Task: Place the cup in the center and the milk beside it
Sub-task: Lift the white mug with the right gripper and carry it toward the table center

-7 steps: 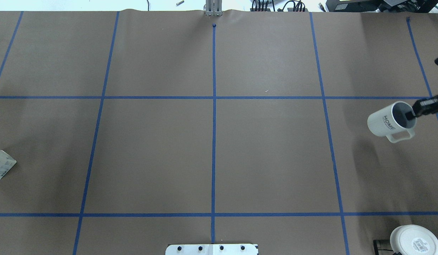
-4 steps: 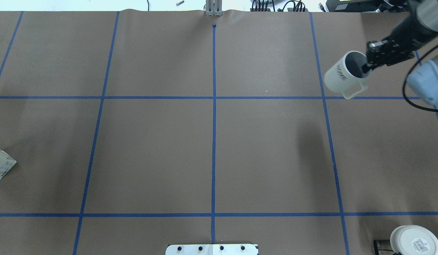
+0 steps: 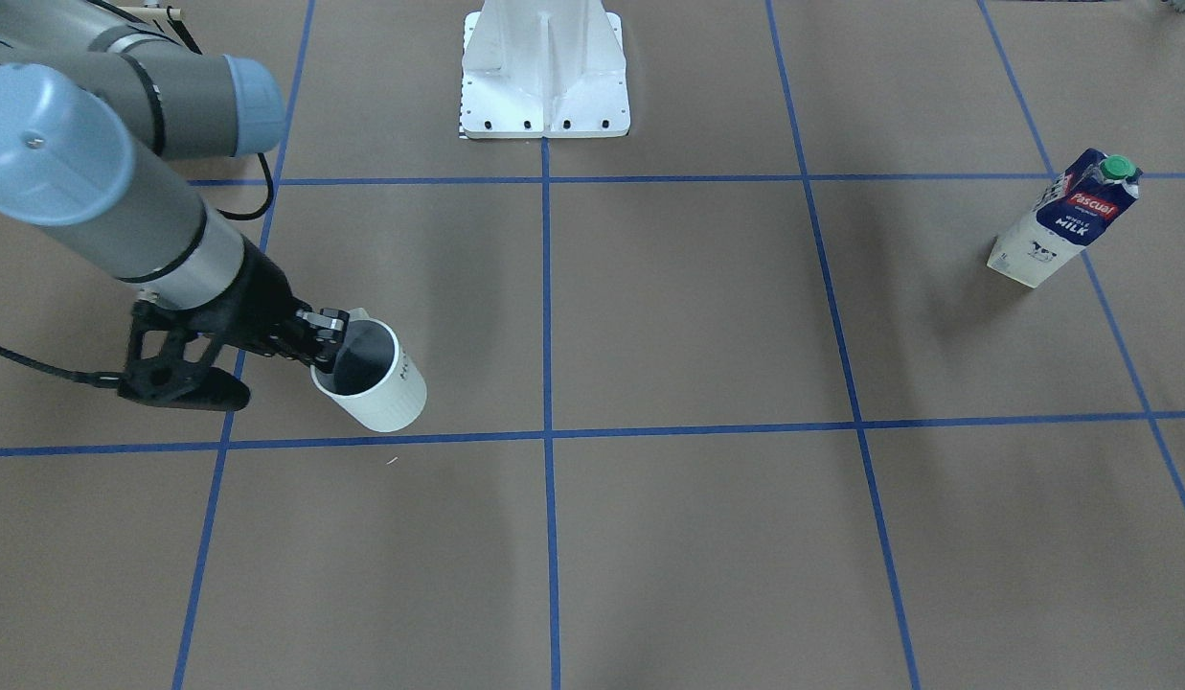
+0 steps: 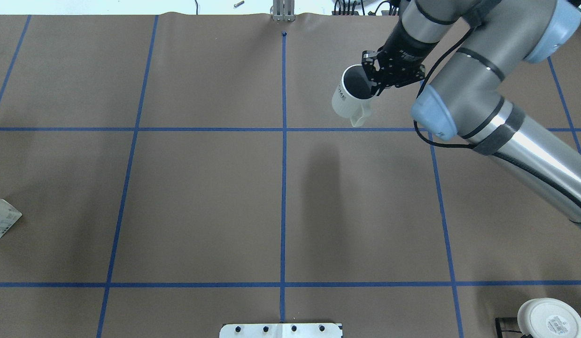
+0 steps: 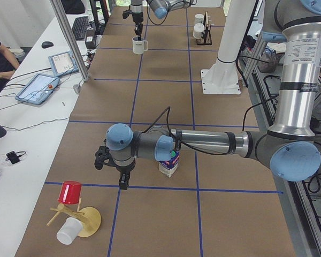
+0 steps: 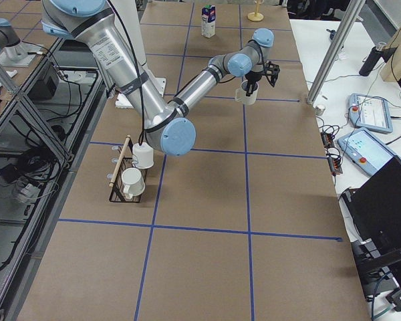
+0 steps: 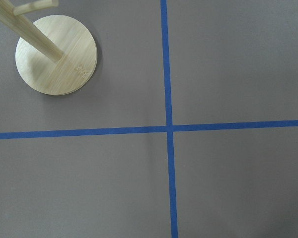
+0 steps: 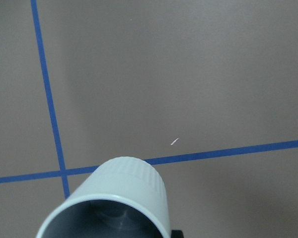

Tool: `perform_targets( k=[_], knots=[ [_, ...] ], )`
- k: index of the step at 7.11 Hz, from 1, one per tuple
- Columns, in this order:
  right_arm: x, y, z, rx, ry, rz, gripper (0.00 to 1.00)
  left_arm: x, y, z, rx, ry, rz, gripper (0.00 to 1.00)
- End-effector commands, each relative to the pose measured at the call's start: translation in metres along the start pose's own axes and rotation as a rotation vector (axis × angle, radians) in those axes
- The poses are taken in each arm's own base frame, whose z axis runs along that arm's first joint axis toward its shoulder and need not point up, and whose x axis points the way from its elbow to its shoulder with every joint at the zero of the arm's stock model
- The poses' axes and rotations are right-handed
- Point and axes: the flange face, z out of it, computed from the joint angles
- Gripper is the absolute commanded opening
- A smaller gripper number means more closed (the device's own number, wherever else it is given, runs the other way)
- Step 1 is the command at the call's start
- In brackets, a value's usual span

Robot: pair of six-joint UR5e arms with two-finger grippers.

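Brown paper covers the table (image 3: 697,316), ruled into large rectangles by blue tape lines (image 3: 546,287). A milk carton (image 3: 1061,225) stands upright toward the robot's left end, just beside one tape line. Farther out at that end, a wooden mug stand (image 5: 83,220) rests on its round base, a red cup (image 5: 70,191) hung on it. At the opposite end, a dark wire rack (image 6: 117,194) holds white mugs (image 6: 143,157). The robot's white base plate (image 3: 544,96) sits midway along its side, and a small pale speck (image 3: 392,461) lies on the paper.

You had a glossy white cup (image 4: 342,102), printed-card milk (image 3: 1059,228), matt brown paper table cover (image 4: 201,197), smooth wooden stand (image 7: 57,57).
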Motion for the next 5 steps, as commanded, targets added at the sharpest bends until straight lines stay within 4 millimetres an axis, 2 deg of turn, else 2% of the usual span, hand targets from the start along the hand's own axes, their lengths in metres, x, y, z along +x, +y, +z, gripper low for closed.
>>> perform_targets(
  k=[1, 2, 3, 4, 5],
  knots=[
    [-0.056, 0.026, 0.068, 0.011, 0.026, 0.042, 0.00, 0.000, 0.000, 0.000, -0.001, 0.001, 0.000, 0.98],
    [-0.071, 0.034, 0.078, 0.006, 0.028, 0.046, 0.00, 0.000, 0.000, 0.000, -0.001, 0.001, 0.000, 0.98],
    [-0.092, 0.033, 0.088, 0.021, 0.035, 0.034, 0.00, -0.003, 0.000, 0.003, -0.005, 0.001, -0.004, 0.98],
    [-0.101, 0.023, 0.105, 0.040, 0.031, 0.027, 0.00, -0.004, -0.003, 0.004, -0.007, 0.001, -0.006, 0.98],
    [-0.102, 0.018, 0.112, 0.043, 0.032, 0.026, 0.00, -0.012, -0.003, 0.012, -0.001, 0.001, 0.000, 0.98]
  ],
)
